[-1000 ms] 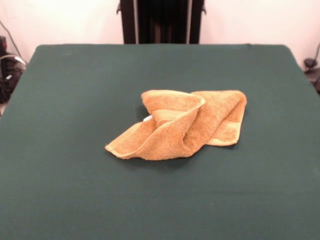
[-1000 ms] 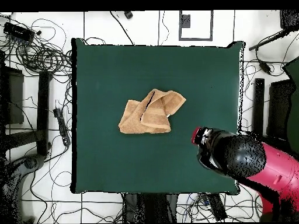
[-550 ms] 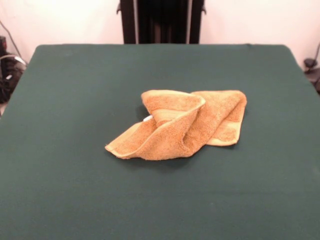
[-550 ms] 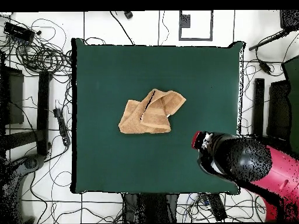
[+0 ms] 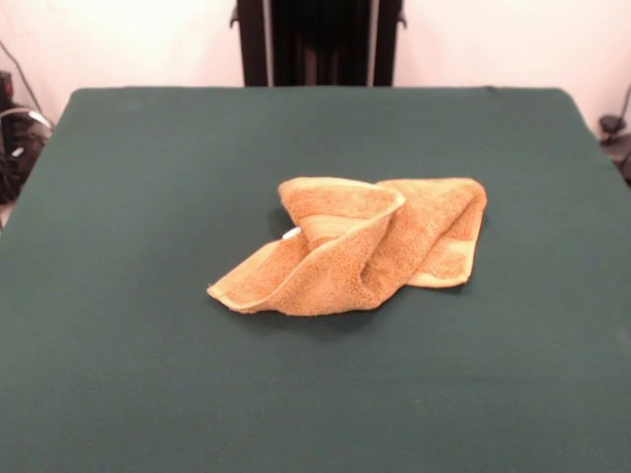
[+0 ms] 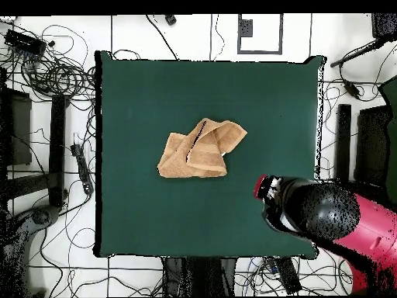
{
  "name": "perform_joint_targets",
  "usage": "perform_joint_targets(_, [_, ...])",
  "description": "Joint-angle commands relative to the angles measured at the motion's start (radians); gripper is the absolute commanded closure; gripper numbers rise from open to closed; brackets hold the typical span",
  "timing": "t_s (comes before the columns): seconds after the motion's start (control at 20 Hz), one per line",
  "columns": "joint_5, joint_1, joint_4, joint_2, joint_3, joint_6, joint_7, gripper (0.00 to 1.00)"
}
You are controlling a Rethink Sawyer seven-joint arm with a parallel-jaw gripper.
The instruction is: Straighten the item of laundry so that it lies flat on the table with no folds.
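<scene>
The item of laundry point(image 5: 355, 246), a golden-tan terry towel, lies crumpled near the middle of the dark green table point(image 5: 148, 158). It is folded over itself into a twisted heap with one raised loop, and a bit of white tag shows at its left side. From above, the towel point(image 6: 201, 149) is a small bunched shape on the table point(image 6: 139, 93). The red and black arm hangs over the table's lower right part in the overhead view, its gripper point(image 6: 265, 190) end well apart from the towel. The arm's bulk hides the gripper's state. The front view shows no gripper.
Cables and dark equipment point(image 6: 54, 77) lie on the floor around the table in the overhead view. A black stand point(image 5: 315, 39) rises behind the table's far edge. Green cloth surrounds the towel on all sides.
The arm's end has drifted slightly toward the bottom of the overhead view. The towel has not moved.
</scene>
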Motion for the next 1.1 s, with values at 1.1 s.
perform_joint_targets(1.1, [-0.077, -0.048, 0.201, 0.131, 0.154, -0.177, -0.134, 0.0])
